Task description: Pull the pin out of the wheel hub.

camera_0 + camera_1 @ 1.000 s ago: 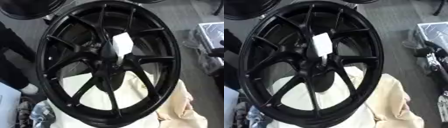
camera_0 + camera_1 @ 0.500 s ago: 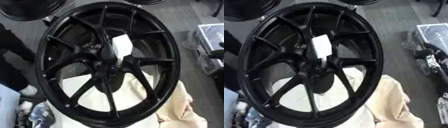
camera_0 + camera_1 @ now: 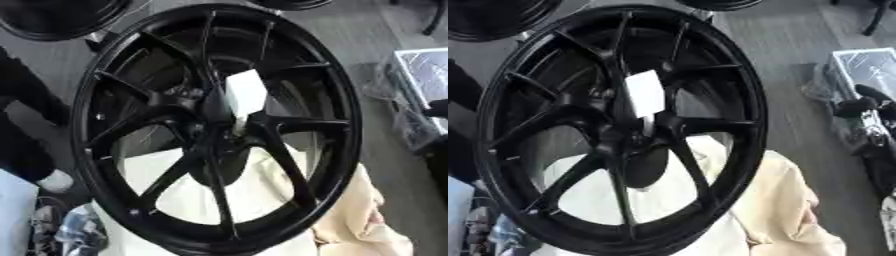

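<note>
A large black wheel (image 3: pixel 219 130) fills the centre of the scene, lying on a cream cloth (image 3: pixel 359 220) that spills out to the near right. A white, block-shaped piece (image 3: pixel 246 95), apparently the pin or its tag, stands out of the hub (image 3: pixel 219 137) just far of the wheel's middle. A black robot hand is visible at the right edge, clear of the wheel and the pin; another dark rim (image 3: pixel 52 17) sits at the far left.
</note>
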